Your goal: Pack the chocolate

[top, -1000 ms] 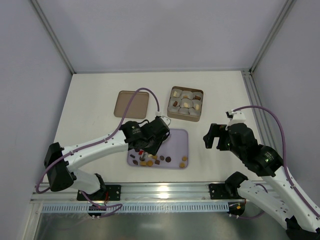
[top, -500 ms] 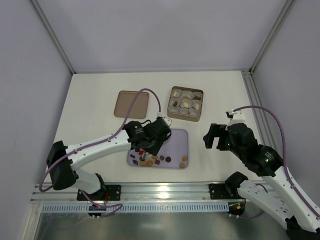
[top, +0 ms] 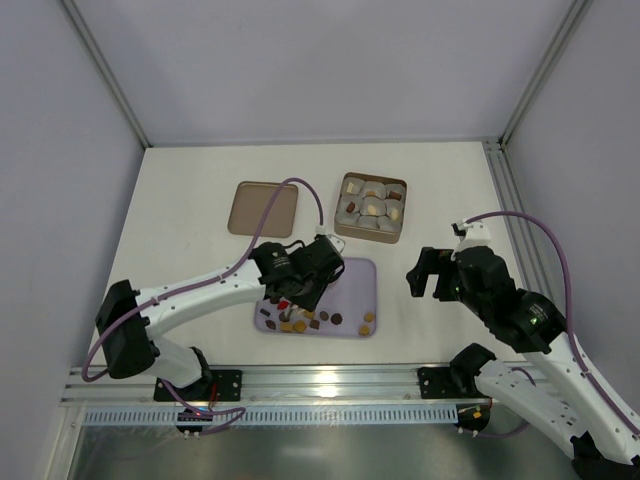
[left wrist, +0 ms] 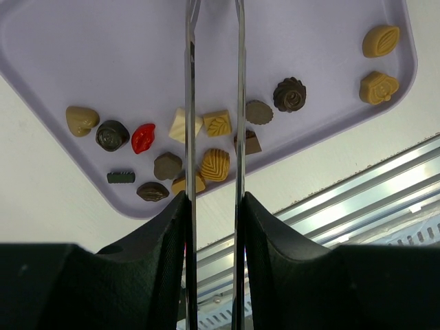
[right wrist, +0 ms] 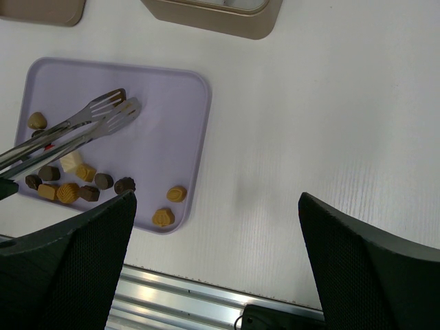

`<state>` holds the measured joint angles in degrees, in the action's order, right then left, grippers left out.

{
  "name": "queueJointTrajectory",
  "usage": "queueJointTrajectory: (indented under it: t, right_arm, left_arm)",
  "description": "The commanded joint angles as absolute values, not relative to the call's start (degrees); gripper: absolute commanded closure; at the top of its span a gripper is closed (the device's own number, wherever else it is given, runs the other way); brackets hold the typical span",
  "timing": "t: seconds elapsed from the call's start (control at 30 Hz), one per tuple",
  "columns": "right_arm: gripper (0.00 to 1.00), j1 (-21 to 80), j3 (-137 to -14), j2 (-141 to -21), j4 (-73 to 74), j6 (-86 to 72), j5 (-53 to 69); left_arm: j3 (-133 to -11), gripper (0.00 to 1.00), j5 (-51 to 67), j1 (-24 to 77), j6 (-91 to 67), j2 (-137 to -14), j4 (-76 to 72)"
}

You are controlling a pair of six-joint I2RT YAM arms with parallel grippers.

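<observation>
The left arm has crept a touch to the right over the last second, its wrist sliding further across the lilac tray (top: pixel 355 285), while the right arm hasn't budged. The left gripper (left wrist: pixel 213 213) has its jaws pinched on a pair of metal tongs (right wrist: pixel 122 108), squeezing them partway. The tong tips hang over the bare middle of the tray, narrowly parted, with a brown chocolate between them as far as the right wrist view lets me tell.

The rest of the chocolate (left wrist: pixel 215 165) lies loose on the tray. Most of it is bunched at the near left corner, under the tongs' shafts, with two tan pieces off by the near right edge.

The right gripper (right wrist: pixel 216 206) waits well apart over the counter (top: pixel 190 200), jaws spread wide and empty.

This reads as a pick under way. The box (right wrist: pixel 234 24) sits beyond the tray.
</observation>
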<state>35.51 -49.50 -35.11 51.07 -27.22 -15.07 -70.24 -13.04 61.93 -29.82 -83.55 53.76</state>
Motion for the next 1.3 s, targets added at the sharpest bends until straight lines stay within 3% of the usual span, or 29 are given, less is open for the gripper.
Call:
queueJointTrajectory:
  t: [0.0,1.27]
  right_arm:
    - [0.00,35.42,-49.57,-34.63,49.75,-27.60,-14.94]
    - [0.00,35.42,-51.42,-35.95,49.57,-27.07,-15.03]
  left_arm:
    - [-70.31,0.65,-14.50,62.23,-29.88,-83.58,52.38]
    - [-73.65,0.72,-15.82,62.23,-29.71,-80.51,54.40]
